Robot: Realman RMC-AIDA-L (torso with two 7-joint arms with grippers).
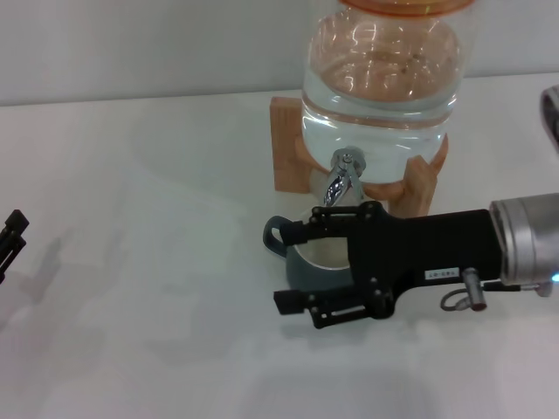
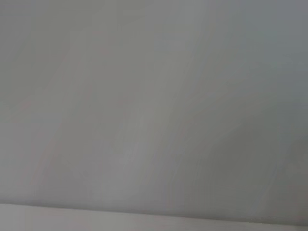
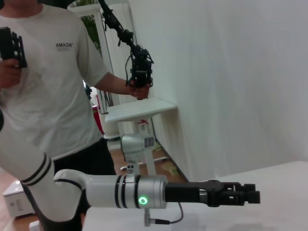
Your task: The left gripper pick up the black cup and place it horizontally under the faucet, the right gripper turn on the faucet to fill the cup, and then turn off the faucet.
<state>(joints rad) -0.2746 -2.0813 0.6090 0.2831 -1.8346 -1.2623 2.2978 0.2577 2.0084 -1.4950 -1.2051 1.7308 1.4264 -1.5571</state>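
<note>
Across the white tabletop (image 1: pixel 131 288) in the head view, the largest thing is the clear water jar (image 1: pixel 380 78), part filled, with an orange rim at its top, seated on a light wooden stand (image 1: pixel 288 144) toward the far side. From the right comes the right arm, its silver-grey cuff (image 1: pixel 524 244) leading into the black body of the right end effector (image 1: pixel 297 266), which carries a small white label. Its two fingers are spread wide at the black cup (image 1: pixel 306 272), and whether they touch the cup's wall cannot be told. The cup stands upright on the tabletop directly below the faucet (image 1: pixel 342 179), its cream inside partly hidden by the end effector and its loop handle pointing toward the robot's left. The chrome faucet juts from the jar's base with its spout curving down just above the cup. At the far left edge of the head view, only the dark fingertips of the left end effector (image 1: pixel 10 237) show, well apart from the cup; in the right wrist view the left end effector (image 3: pixel 252 196) reaches out level over the tabletop with its fingers partly open and nothing between them. A person in a white T-shirt (image 3: pixel 48 82) stands behind that arm.
</note>
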